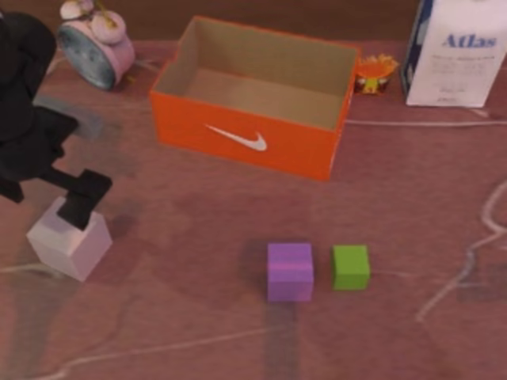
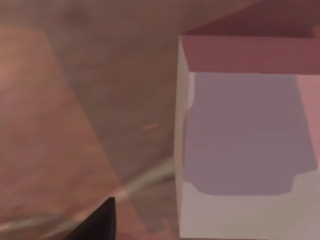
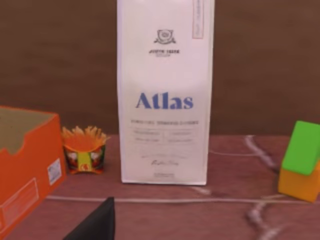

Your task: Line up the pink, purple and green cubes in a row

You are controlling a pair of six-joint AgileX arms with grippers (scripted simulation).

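The pale pink cube (image 1: 67, 244) stands at the table's left front. My left gripper (image 1: 81, 204) hangs over its far top edge, open, with nothing held. In the left wrist view the pink cube (image 2: 245, 150) fills one side, and one dark fingertip (image 2: 102, 222) sits apart from its edge. The purple cube (image 1: 289, 271) and the smaller green cube (image 1: 350, 267) rest side by side at front centre, a small gap between them. My right arm is out of the top view. Its wrist view shows only one fingertip (image 3: 100, 222), off centre above bare table.
An open orange shoe box (image 1: 245, 138) with a white swoosh stands at back centre. A pink alarm clock (image 1: 95, 43) is at back left. A fries toy (image 1: 375, 74) and a white Atlas bag (image 1: 453, 51) are at back right. A green-topped orange block (image 3: 300, 160) shows in the right wrist view.
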